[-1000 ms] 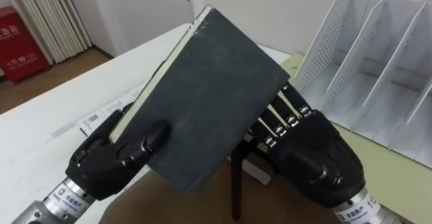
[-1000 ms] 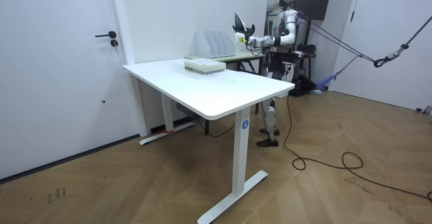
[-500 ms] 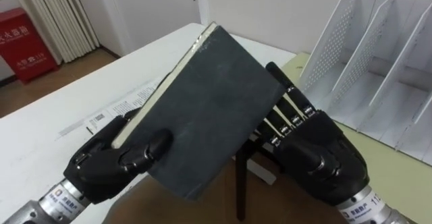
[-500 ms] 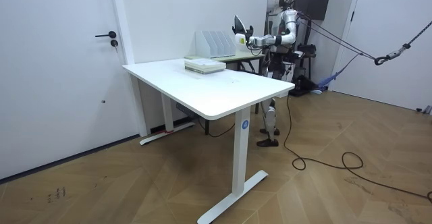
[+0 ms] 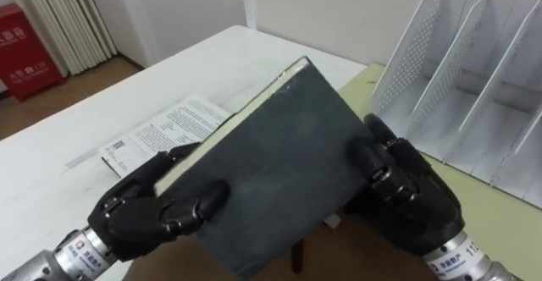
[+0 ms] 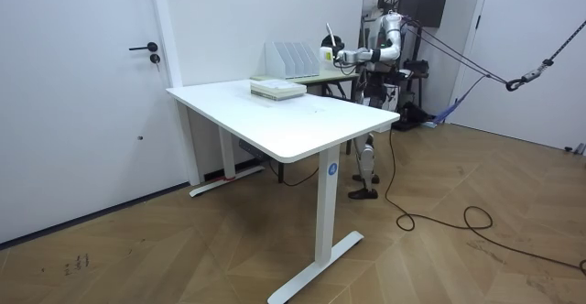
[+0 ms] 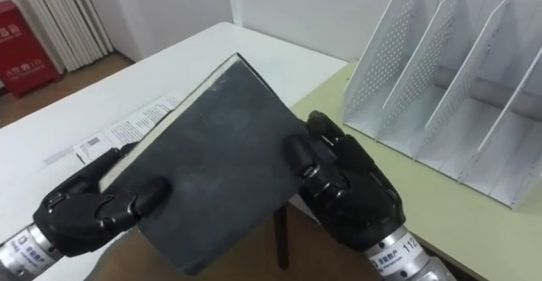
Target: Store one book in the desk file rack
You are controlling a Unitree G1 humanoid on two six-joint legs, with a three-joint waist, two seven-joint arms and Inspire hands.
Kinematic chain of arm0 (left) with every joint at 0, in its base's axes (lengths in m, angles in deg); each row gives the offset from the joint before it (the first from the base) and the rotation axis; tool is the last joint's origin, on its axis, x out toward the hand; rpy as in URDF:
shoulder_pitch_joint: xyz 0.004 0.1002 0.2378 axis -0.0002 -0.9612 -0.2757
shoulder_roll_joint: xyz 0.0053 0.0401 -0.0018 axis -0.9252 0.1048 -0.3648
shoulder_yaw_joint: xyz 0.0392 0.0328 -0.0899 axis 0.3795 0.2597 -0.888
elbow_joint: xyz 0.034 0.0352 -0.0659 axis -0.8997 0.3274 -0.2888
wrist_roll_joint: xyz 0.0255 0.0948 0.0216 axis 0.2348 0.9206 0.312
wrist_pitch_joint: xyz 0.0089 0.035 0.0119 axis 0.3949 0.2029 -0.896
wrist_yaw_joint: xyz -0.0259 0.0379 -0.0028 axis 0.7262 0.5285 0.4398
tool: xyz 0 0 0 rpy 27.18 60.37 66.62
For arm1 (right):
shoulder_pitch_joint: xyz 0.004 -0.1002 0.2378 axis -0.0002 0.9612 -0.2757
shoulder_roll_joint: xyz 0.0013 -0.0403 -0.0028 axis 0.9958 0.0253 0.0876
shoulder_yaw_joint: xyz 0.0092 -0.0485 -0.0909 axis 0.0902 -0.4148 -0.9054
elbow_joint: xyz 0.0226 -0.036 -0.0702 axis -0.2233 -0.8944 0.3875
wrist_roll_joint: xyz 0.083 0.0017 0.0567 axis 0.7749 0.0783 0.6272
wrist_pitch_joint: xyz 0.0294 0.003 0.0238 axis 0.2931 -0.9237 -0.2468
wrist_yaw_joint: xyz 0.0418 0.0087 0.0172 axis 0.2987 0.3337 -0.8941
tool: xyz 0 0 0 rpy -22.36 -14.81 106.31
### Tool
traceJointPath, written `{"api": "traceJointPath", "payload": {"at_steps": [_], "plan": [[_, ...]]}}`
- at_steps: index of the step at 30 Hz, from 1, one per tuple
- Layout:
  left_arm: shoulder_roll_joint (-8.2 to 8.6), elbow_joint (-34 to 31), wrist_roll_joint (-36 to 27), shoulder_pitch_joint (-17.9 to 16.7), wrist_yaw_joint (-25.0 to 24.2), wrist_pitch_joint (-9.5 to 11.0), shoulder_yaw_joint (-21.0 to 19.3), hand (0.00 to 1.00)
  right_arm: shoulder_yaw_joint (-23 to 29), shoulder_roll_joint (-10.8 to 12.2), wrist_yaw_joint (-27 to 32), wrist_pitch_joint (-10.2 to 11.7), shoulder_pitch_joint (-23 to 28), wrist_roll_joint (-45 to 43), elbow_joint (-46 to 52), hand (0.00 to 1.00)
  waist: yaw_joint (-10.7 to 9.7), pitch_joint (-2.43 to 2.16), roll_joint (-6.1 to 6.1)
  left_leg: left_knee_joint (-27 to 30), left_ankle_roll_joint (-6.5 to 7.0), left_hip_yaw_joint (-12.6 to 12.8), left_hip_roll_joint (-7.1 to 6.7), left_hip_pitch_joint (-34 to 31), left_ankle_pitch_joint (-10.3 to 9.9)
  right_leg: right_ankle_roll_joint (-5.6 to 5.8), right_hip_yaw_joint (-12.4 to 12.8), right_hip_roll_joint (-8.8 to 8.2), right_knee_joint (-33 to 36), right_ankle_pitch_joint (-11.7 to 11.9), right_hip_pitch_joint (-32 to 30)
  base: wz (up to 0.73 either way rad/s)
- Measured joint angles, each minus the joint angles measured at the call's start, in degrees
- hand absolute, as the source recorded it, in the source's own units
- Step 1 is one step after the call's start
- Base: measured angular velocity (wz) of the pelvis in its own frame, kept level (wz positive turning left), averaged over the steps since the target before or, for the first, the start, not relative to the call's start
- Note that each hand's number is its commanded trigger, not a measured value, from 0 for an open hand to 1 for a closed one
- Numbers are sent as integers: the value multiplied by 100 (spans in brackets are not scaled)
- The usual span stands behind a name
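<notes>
The left hand (image 5: 144,213) and right hand (image 5: 402,196) each curled round an edge of the dark book (image 5: 271,171), holding it tilted (probably steadier for slotting) left of the file rack (image 5: 474,78).

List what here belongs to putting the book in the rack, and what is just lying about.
Job in hand:
- dark book, held by the left hand and right hand, fingers curled on its edges
- white file rack on the green desk

Lying about:
- stack of books on the white table
- red box on the floor
</notes>
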Motion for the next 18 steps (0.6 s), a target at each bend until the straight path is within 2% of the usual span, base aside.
{"api": "traceJointPath", "payload": {"at_steps": [6,10,12,13,14,15,18], "plan": [[-3,-321,73,4,56,3,-11,100,35,-1,-80,151,0,12,0,100,7,-9,-51,4,-1,1,-1,-5,1,-1,-92,-15,-16,1,42,0],[-3,-527,72,4,181,7,-9,100,-7,31,-149,310,0,29,0,100,1,17,-89,-16,-1,1,-5,23,2,-1,-114,-17,-37,1,88,0],[-3,-577,72,4,214,9,-8,100,-2,64,-153,352,0,27,0,100,-67,40,-118,-35,-1,1,-4,44,1,-1,-117,-16,-43,1,112,0],[-3,-588,68,4,228,17,-8,63,-4,98,-154,371,0,26,0,100,-83,47,-129,-37,-1,2,-4,46,1,-1,-117,-16,-42,1,114,0],[-1,-589,65,4,228,17,-8,14,-6,125,-156,370,0,26,0,100,-91,51,-134,-35,-1,6,-3,43,1,-1,-113,-15,-41,1,109,0],[3,-589,65,4,226,17,-6,0,-5,139,-156,370,0,26,0,100,-100,51,-132,-35,-1,7,-4,42,1,-1,-107,-14,-41,1,106,0],[70,-587,121,4,220,24,3,0,-8,209,-164,397,35,10,-8,100,-113,51,-122,-37,-1,11,-6,47,1,-2,-102,-14,-41,2,110,0]]}}
